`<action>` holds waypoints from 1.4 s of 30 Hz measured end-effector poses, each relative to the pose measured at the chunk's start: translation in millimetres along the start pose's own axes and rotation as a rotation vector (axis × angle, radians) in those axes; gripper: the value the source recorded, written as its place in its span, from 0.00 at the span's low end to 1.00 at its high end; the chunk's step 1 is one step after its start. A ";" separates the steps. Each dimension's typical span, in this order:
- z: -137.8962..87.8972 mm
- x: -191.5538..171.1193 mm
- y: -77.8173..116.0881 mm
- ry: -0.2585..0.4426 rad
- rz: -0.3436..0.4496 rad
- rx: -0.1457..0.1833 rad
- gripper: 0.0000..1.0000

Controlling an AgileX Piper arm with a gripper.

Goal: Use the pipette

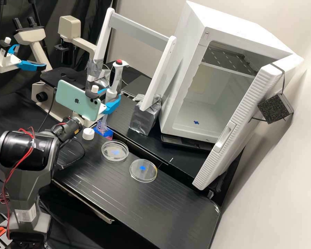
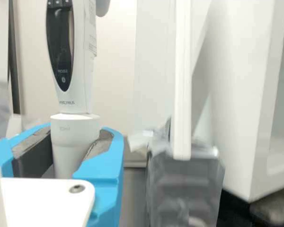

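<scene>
In the high view my gripper point(image 1: 109, 98) stands over the bench's back left part, shut on the upright white pipette point(image 1: 118, 74), which has a red top button. Below it a clear vessel point(image 1: 101, 126) with a blue and pink patch at its base stands behind a loose white cap point(image 1: 88, 134); whether the pipette's tip is inside the vessel is hidden. Two clear round dishes, one point(image 1: 115, 150) nearer the cap and one point(image 1: 143, 170) farther right, lie on the bench. The wrist view has the gripper point(image 2: 76, 137) with its dark pads against both sides of the pipette's barrel point(image 2: 72, 133).
A white frame point(image 1: 159, 74) on foil-wrapped feet point(image 1: 145, 116) rises close beside the pipette. To the right of it stands a white cabinet with its door point(image 1: 231, 138) open. A microscope point(image 1: 46, 100) is at the back left, and a phone point(image 1: 72, 98) is mounted on my wrist.
</scene>
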 end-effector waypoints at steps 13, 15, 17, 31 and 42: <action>-41.5 -12.2 60.4 0.123 0.167 0.100 0.00; -44.5 -16.2 67.4 0.135 0.161 0.119 0.00; -46.8 -19.6 72.9 0.144 0.154 0.134 0.00; -5.7 -56.5 101.4 0.167 0.021 0.133 0.00; 22.0 -79.5 139.7 0.126 0.120 0.091 0.00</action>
